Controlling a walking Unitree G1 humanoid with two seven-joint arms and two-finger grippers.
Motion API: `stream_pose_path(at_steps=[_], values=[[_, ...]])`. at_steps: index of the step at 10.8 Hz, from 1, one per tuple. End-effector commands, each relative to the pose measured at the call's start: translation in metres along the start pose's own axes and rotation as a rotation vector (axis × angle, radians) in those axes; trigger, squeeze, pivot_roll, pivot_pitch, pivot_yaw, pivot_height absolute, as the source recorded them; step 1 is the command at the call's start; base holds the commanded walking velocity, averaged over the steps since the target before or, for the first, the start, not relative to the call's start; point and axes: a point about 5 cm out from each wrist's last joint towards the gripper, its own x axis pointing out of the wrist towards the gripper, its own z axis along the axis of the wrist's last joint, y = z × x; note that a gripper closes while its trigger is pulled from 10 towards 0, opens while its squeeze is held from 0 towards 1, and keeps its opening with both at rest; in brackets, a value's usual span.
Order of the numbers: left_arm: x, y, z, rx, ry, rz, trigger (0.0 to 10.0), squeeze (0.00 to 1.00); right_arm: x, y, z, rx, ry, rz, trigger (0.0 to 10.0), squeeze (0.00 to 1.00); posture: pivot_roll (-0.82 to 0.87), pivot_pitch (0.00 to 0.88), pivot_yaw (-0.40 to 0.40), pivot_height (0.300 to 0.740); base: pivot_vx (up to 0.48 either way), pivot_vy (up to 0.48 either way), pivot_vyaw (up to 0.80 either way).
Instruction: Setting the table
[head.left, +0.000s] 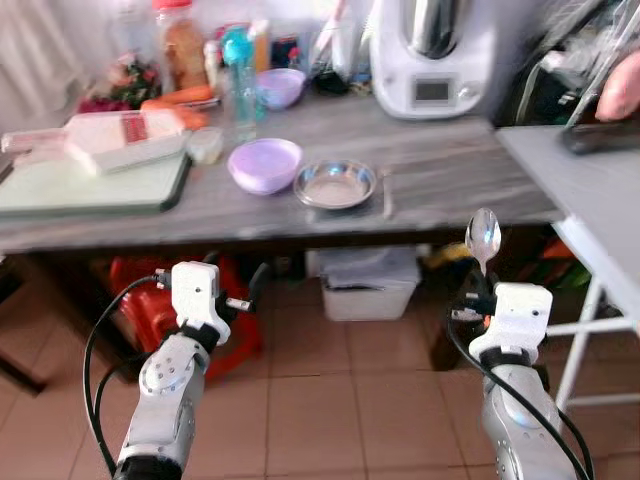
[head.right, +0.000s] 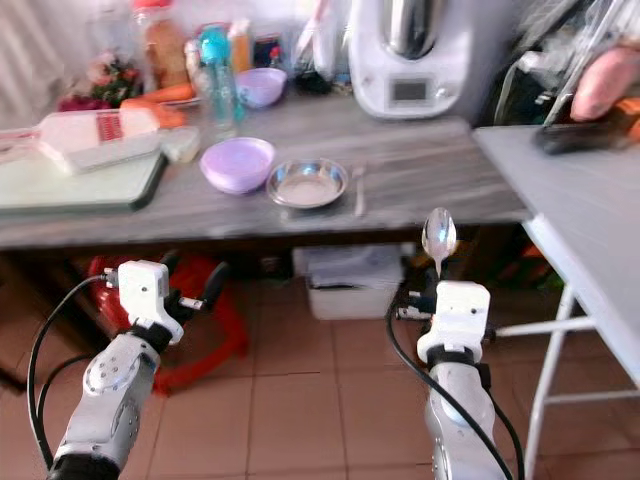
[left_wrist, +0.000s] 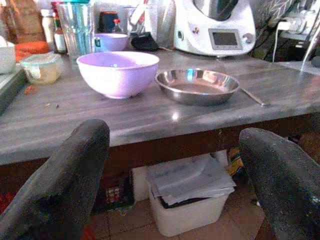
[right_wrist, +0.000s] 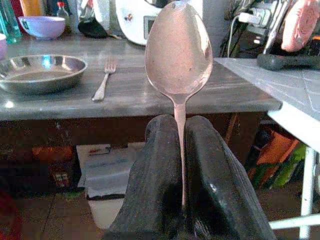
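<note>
Between right gripper (right_wrist: 182, 150) fingers (right_wrist: 155, 170), spoon (right_wrist: 177, 50) upright, bowl above

**Count of things on and around the counter**

One spoon (right_wrist: 178, 52), standing upright. Past its bowl, on the counter: one fork (right_wrist: 102, 84) and one steel dish (right_wrist: 40, 72) just beside the fork. Two purple bowls: one (head.left: 265, 164) next to the dish, one (head.left: 281, 87) farther back. One white kitchen machine (head.left: 432, 55). One cutting board (head.left: 90, 182). One white bin (head.left: 368, 282) beneath the counter.
</note>
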Motion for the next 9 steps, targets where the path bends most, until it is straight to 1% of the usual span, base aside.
stream_pose_path(at_steps=[1,4,9], values=[[0.0000,0.0015,0.0039,0.007,-0.006,-0.010,10.0,0.00,0.0032,0.0026,0.0039,0.007,-0.020,-0.001,10.0,0.00,-0.01,0.000,0.033,0.740,0.307,0.000,0.00],[0.0005,-0.0031,0.0034,-0.006,-0.006,-0.031,10.0,0.00,0.0048,0.0033,0.0047,0.008,-0.023,0.002,10.0,0.00,-0.01,0.000,0.033,0.740,0.342,0.000,0.00],[0.0020,-0.0054,0.0041,-0.014,-0.008,-0.045,10.0,0.00,0.0052,0.0044,0.0043,0.010,-0.020,0.007,10.0,0.00,-0.01,0.000,0.033,0.740,0.346,0.000,0.00]])
